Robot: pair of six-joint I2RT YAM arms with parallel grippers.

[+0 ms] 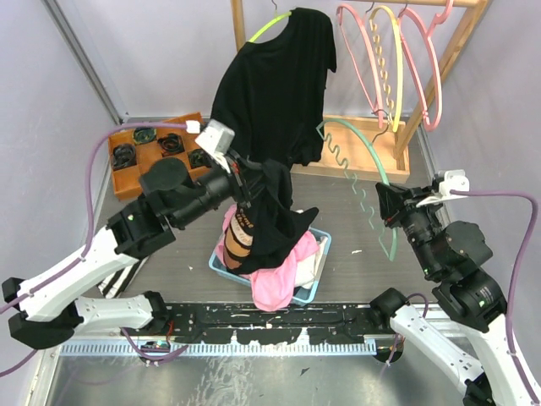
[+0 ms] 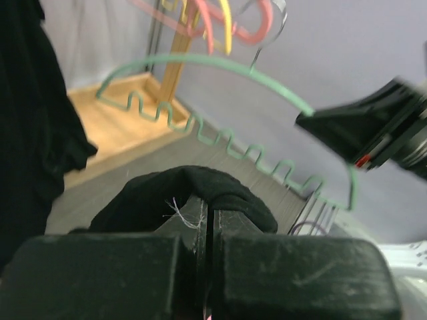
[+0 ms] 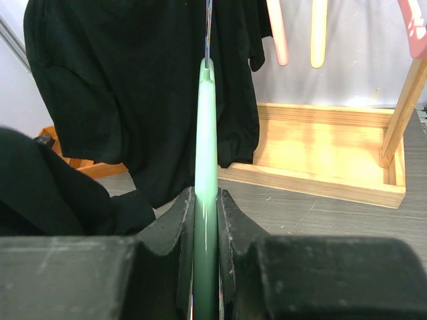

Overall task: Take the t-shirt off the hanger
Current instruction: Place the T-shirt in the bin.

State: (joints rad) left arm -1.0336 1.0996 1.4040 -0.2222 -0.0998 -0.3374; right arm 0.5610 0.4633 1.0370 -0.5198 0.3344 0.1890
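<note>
Far left: wooden tray with small black parts in it, well clear of the work.

Left gripper was reaching right from the left side, jaws pinched together on a fold of the black t-shirt. The cloth bunched over the fingertips in the left wrist view. From the grip the shirt hung down over the blue basket at the near centre, its lower edge on or just above the pink cloth in there; contact couldn't be told.

Behind it, a second black shirt hung on a yellow-green hanger on the far rack, apart from the held one.

Right of centre, the green hanger was bare, with no fabric on it and an open gap between it and the held t-shirt. Right gripper was clamped on the hanger's rim, both fingers flat against it, hanger edge-on in the right wrist view.

Far right: wooden rack carrying the spare hangers, pink and yellow.
</note>
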